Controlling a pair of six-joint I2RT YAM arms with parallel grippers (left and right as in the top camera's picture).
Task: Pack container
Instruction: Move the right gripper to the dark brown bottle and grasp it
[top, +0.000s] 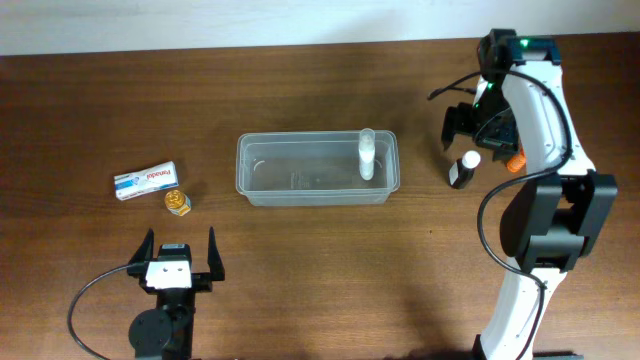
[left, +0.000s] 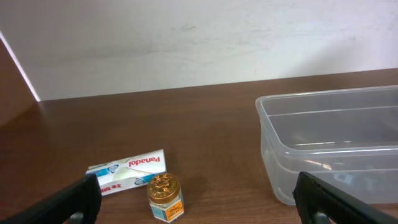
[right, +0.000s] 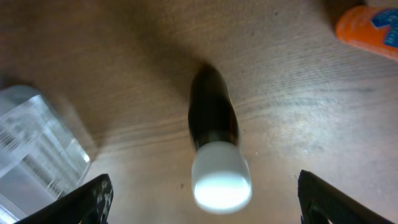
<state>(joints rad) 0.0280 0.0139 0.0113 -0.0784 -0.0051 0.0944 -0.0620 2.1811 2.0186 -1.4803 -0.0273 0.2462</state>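
Worktop (top: 320, 300): dark brown wood grain, matte. I see it run to a plain white wall (left: 186, 43) along the far edge.

Item 1, container (top: 300, 201): clear tub at the centre of the worktop, a little toward the far edge, its long side parallel to that edge. At its right end I count one clear vial (top: 367, 155), standing upright, with white contents.

Item 2, Panadol box (top: 146, 181): lying flat toward the left edge, well apart from the container.

Item 3, small jar (top: 178, 202): gold lid, just beside the box on its near-right side.

Item 4, dark bottle (top: 464, 170): white cap, upright, between the container's right end and the right edge.

Item 5, orange object (top: 515, 163): near the bottle, on its right. I cannot tell what it is.

Left gripper (top: 180, 238): fingers spread wide and holding nothing, close to the near edge, facing the box and jar.

Right gripper (top: 472, 135): spread, poised over the dark bottle. In my wrist view the cap sits between the fingers and apart from both.

Open room: bare wood along the near edge between the two arms, a wide strip between the container and the far edge, and a gap between the jar and the container.
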